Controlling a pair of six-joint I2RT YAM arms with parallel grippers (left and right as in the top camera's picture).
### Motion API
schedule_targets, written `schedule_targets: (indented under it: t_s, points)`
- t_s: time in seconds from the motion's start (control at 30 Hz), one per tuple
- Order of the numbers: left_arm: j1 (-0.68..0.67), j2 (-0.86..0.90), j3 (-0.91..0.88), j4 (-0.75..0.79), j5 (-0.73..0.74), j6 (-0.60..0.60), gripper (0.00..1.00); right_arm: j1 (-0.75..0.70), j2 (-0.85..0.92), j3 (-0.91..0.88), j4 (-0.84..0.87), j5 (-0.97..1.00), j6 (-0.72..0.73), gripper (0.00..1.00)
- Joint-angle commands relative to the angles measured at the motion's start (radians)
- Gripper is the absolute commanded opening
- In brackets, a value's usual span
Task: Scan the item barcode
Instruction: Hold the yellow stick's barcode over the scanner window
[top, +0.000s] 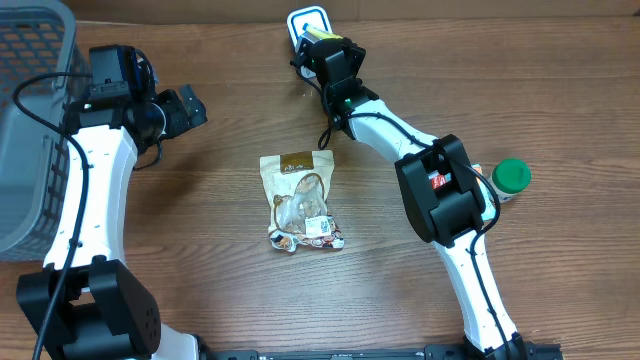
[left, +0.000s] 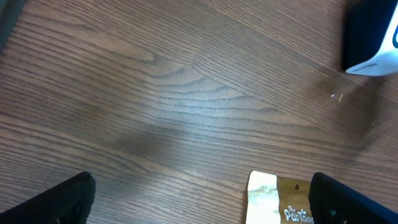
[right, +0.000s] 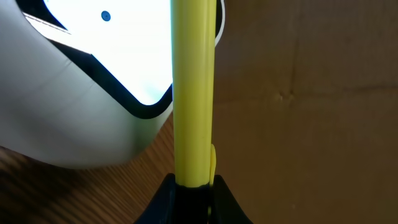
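Fingers were clear of the snack pouch (top: 300, 198), flat on the tabletop (top: 200, 260): likely light, soft, slippery; best pinched at its top seam. Beyond, the left gripper (top: 188, 108) gaped wide; farthest, the right gripper (right: 193, 183) clamped a yellow bar (right: 193, 93) beside the white scanner (right: 74, 124).

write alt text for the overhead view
The right claw holds a thin yellow item at the white scanner at the far edge of the table. A snack bag lies mid-table; the left claw is open near a grey basket, and a green-capped bottle sits at right.
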Motion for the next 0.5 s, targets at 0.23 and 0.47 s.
schedule_targets:
  t_s: [0.23,0.47]
  points:
    - [-0.003,-0.012,-0.006,0.001,-0.01,-0.003,1.0,-0.002,0.008,0.014,-0.003,0.005,0.0,0.03]
    - [-0.003,-0.012,-0.006,0.001,-0.01,-0.003,1.0,-0.002,0.008,0.014,-0.049,-0.003,0.0,0.03]
